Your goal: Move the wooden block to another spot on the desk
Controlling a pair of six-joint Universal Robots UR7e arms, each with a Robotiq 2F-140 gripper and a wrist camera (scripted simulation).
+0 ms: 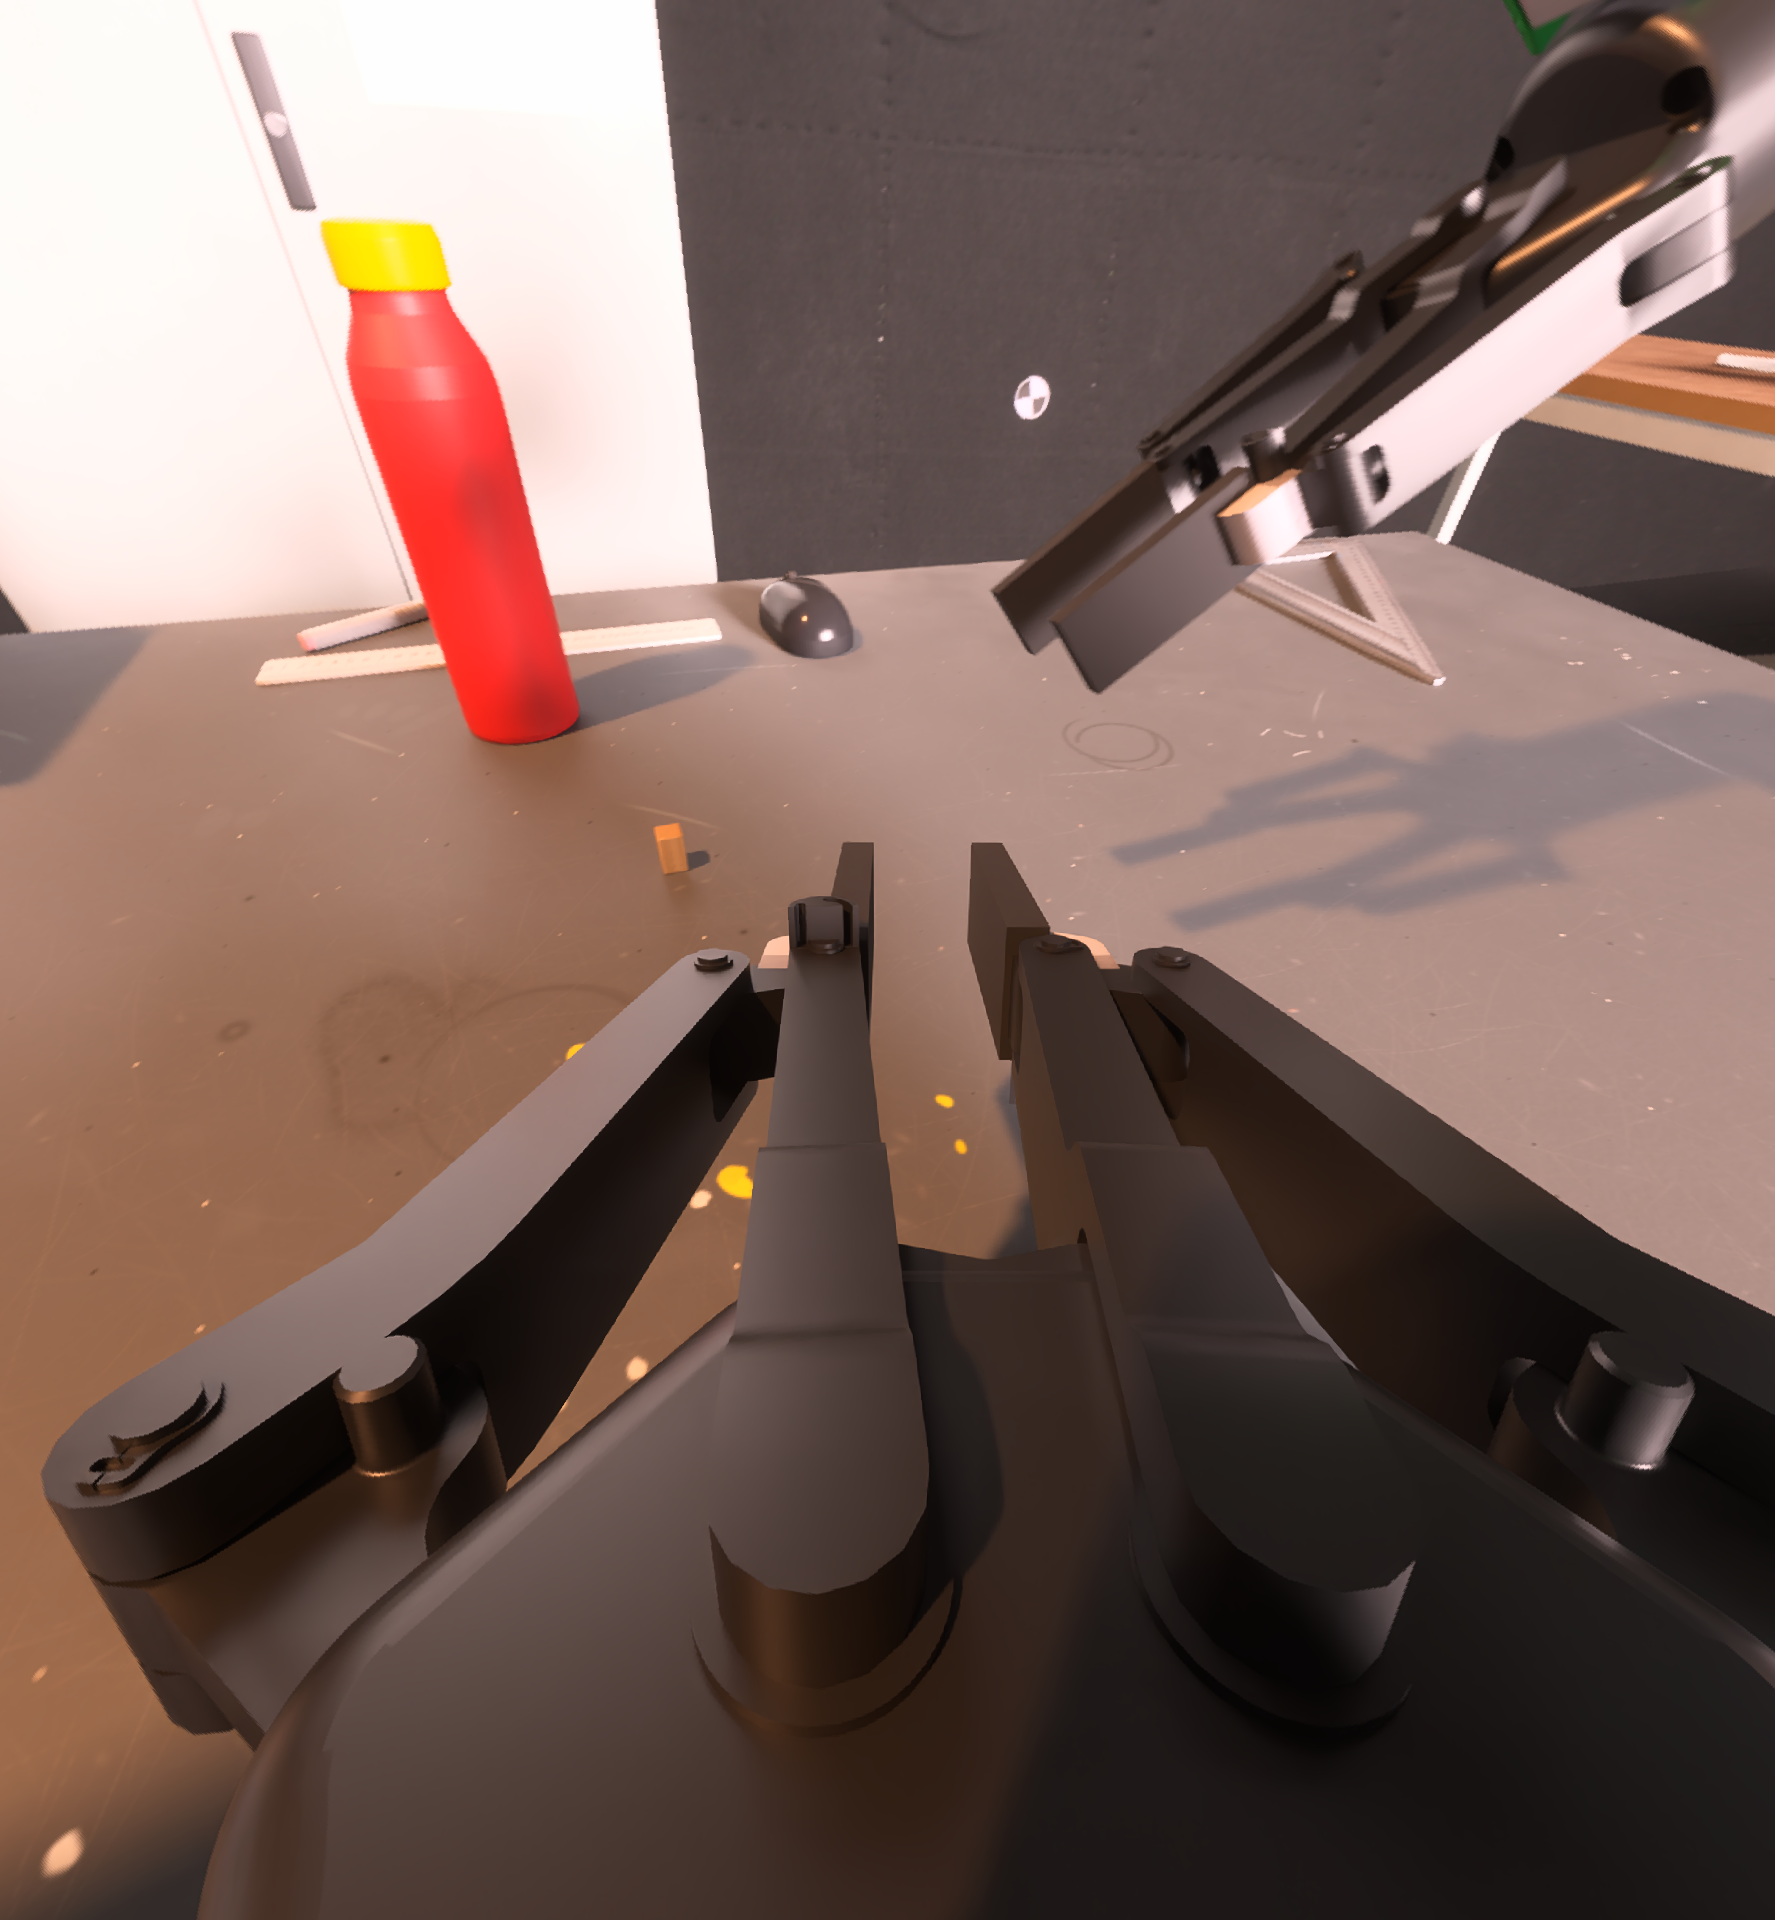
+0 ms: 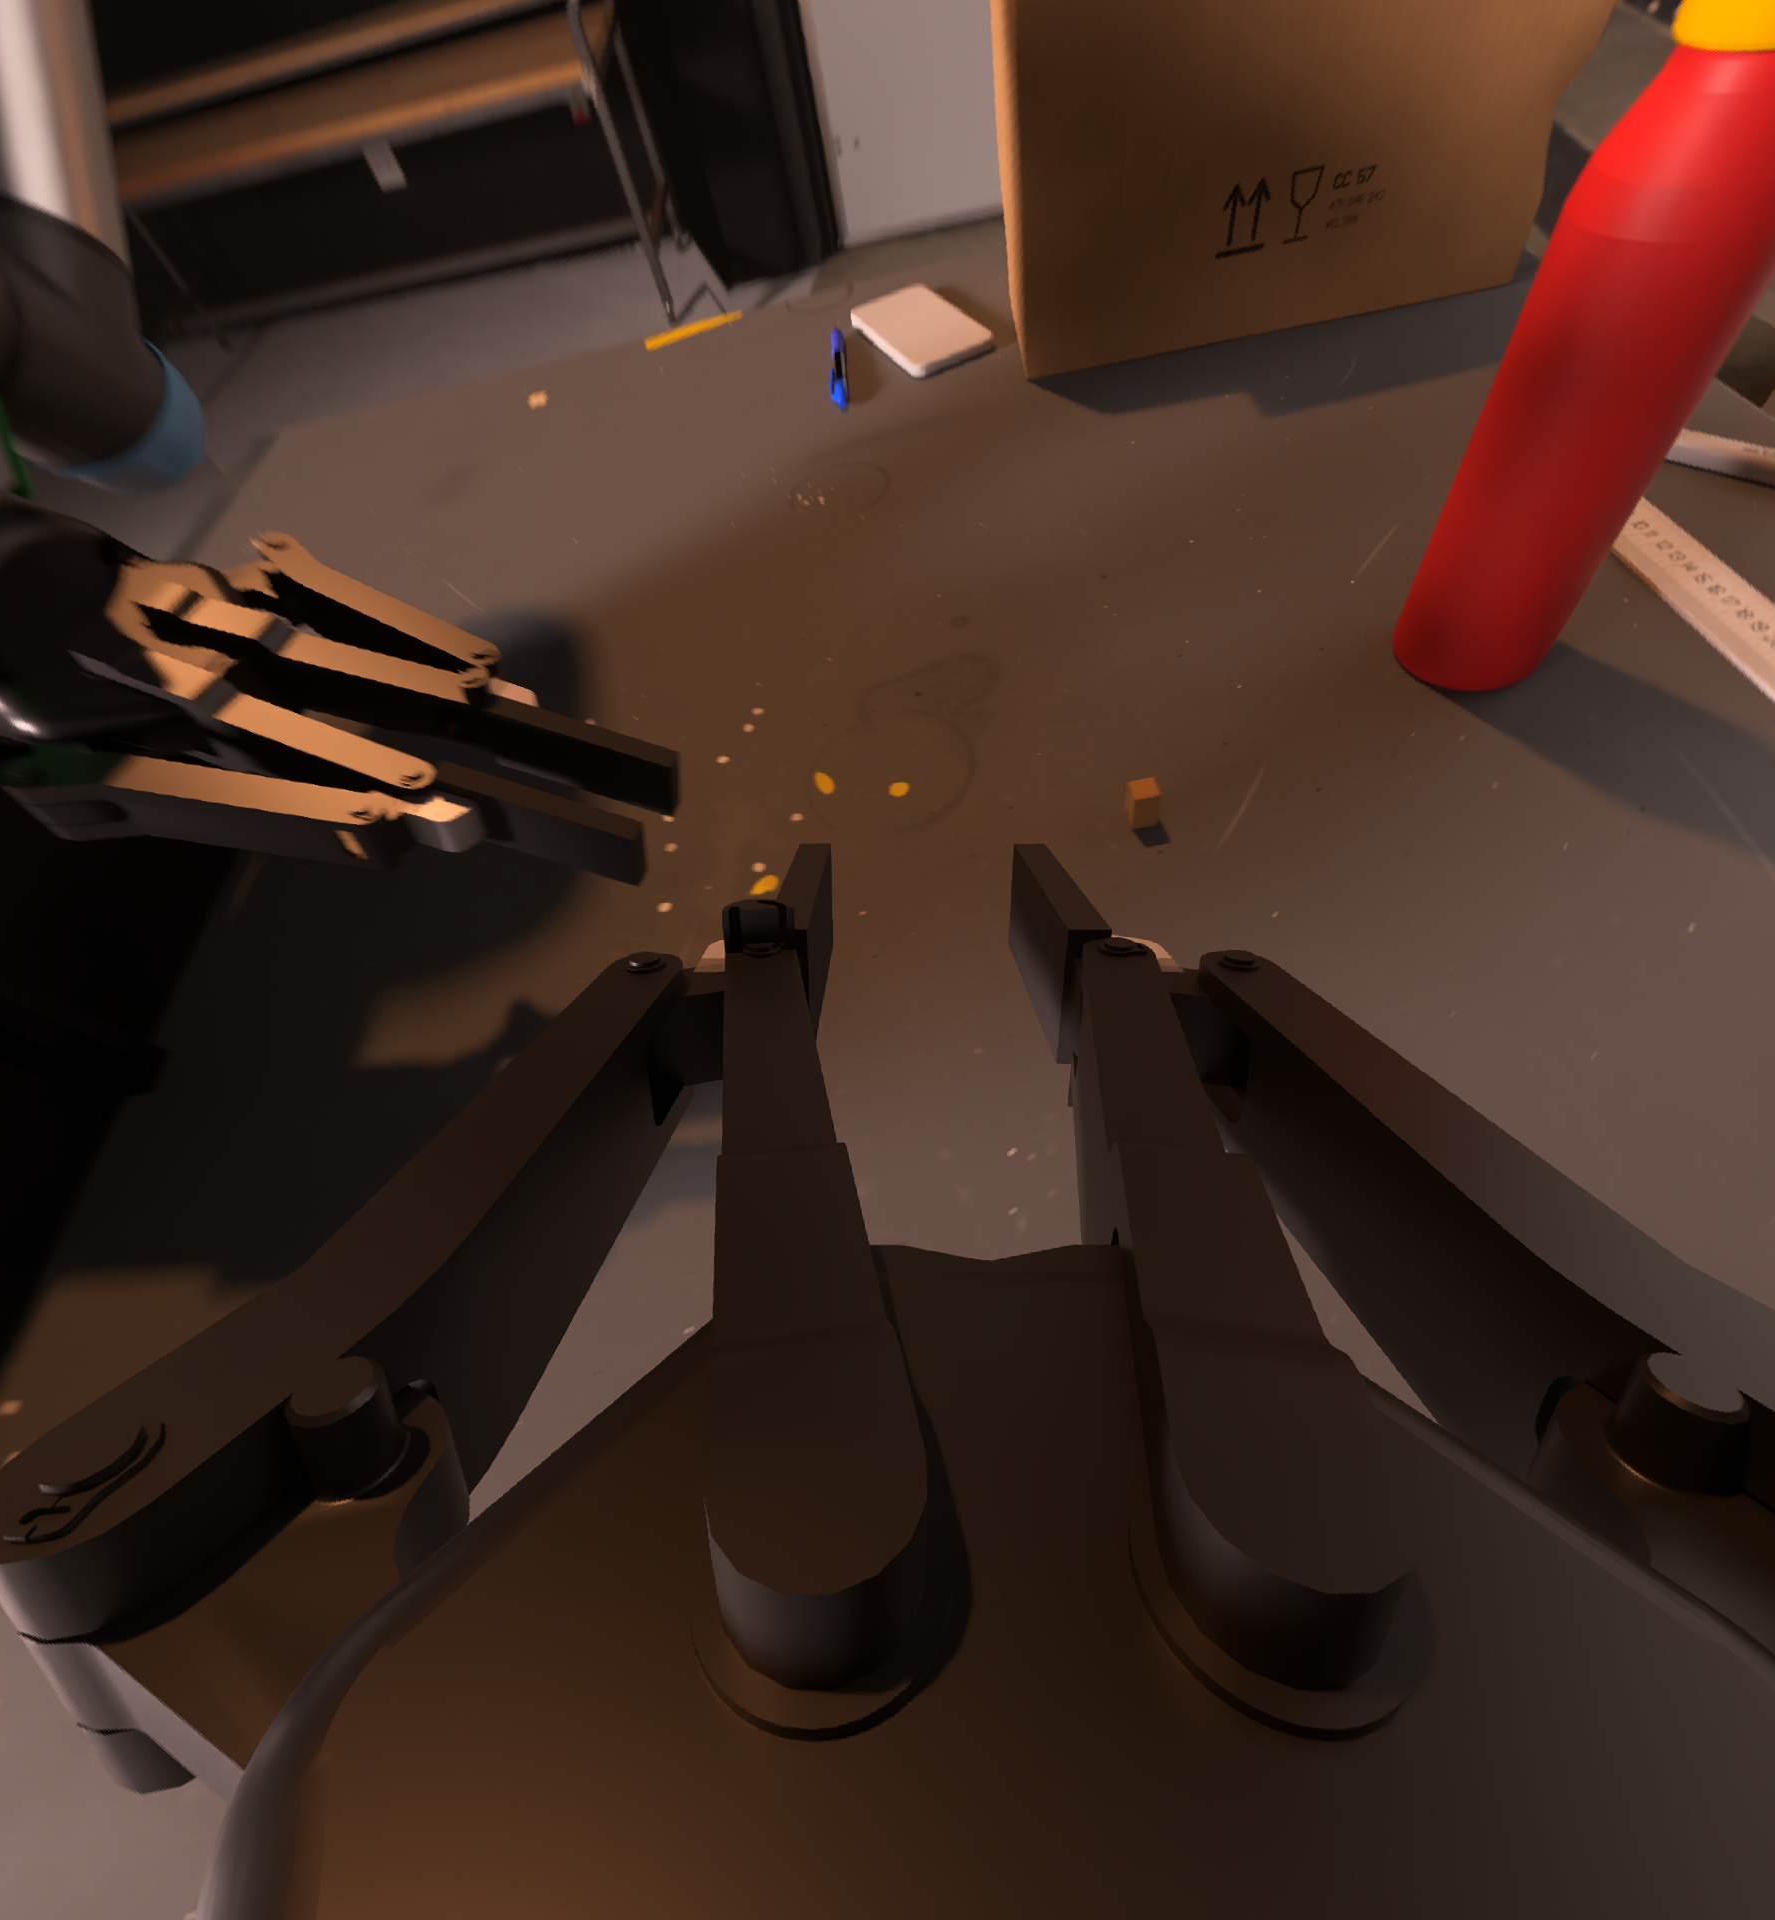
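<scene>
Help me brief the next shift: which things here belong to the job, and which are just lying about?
Job: wooden block, desk, left gripper, right gripper.
Lying about: red bottle, mouse, rulers, cardboard box, blue pen, white pad.

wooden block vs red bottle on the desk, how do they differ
The wooden block is tiny, box-shaped and tan-orange; the red bottle is far taller, round-bodied, and bright red with a yellow cap. The block sits in open desk space nearer both grippers; the bottle stands farther back, in front of a ruler. Shared: both stand upright on the grey desk, and no gripper touches either.
</scene>
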